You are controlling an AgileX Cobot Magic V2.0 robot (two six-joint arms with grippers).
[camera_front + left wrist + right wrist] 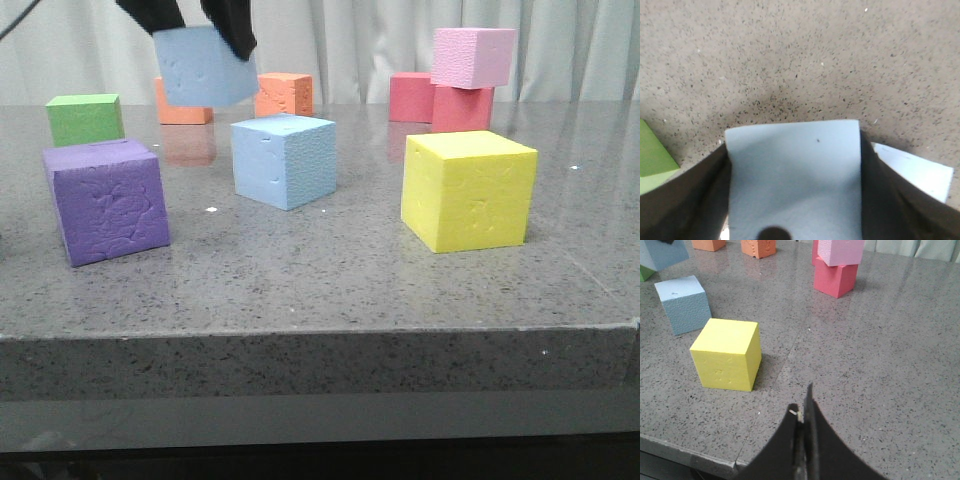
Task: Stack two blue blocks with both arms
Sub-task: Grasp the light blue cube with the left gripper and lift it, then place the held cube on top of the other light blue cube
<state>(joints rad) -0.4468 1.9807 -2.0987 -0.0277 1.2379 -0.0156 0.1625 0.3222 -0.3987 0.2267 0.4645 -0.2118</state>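
Note:
One blue block [205,68] hangs tilted in the air at the back left, with my left gripper [198,32] shut on it from above. In the left wrist view this held block [794,175] fills the space between the two black fingers [690,200]. The other blue block [285,160] rests on the table, lower and to the right of the held one, and a corner of it [920,172] shows past the right finger. My right gripper [804,405] is shut with nothing in it, over the table's front right area; it is outside the front view.
A purple cube [105,200] stands front left and a larger yellow cube [468,190] front right. A green cube [85,118], two orange cubes [285,93] and a pink cube [473,57] stacked on red ones [462,108] line the back. The table edge [320,335] runs in front.

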